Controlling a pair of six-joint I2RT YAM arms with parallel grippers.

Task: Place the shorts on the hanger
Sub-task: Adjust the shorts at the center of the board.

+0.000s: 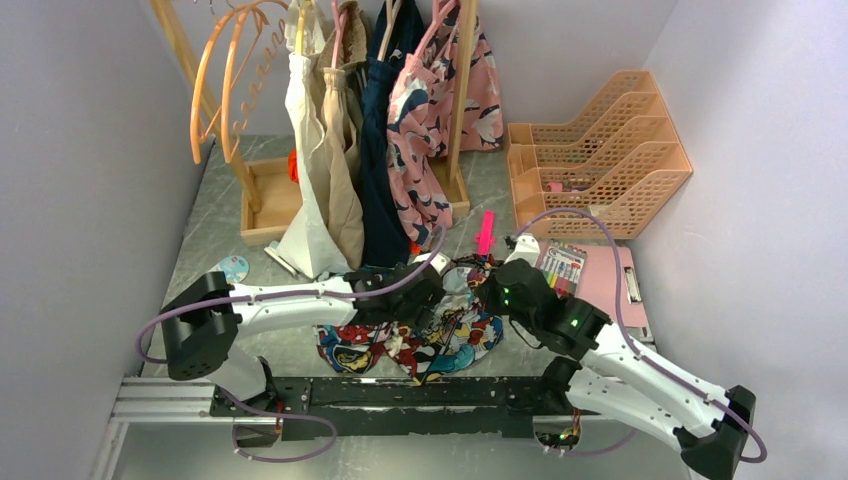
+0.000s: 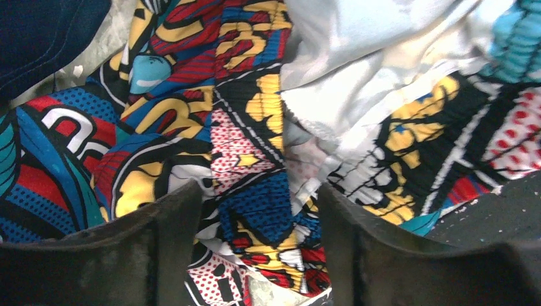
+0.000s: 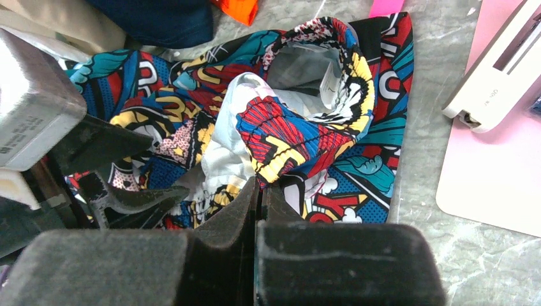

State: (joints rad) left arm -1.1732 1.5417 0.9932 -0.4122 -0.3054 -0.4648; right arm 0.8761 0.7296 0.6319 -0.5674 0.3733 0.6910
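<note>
The grey marble counter (image 1: 490, 185) is seen from above, with the shorts (image 1: 440, 345) crumpled at its near edge, between the two arms. Beyond the shorts, a wooden rack is hung with pale, navy and pink floral garments (image 1: 380, 120). Beyond them and to the right, a row of peach file trays (image 1: 600, 150) is set against the wall, and a pink clipboard (image 1: 600, 280) is laid just beside the shorts on the right. The hanger (image 1: 199, 95) is found on the rack, far to the left and well apart from the shorts; two orange loops are hung there. The left claw (image 2: 258, 191) is held wide over the shorts, a ridge of printed fabric lying loose between its fingers (image 2: 159, 248). The right claw (image 3: 258, 188) is pressed narrow, its pads together at the turned-out waistband; any fabric nipped at the tips may be hidden. A small pink marker (image 1: 486, 232) lies just beyond the shorts.
</note>
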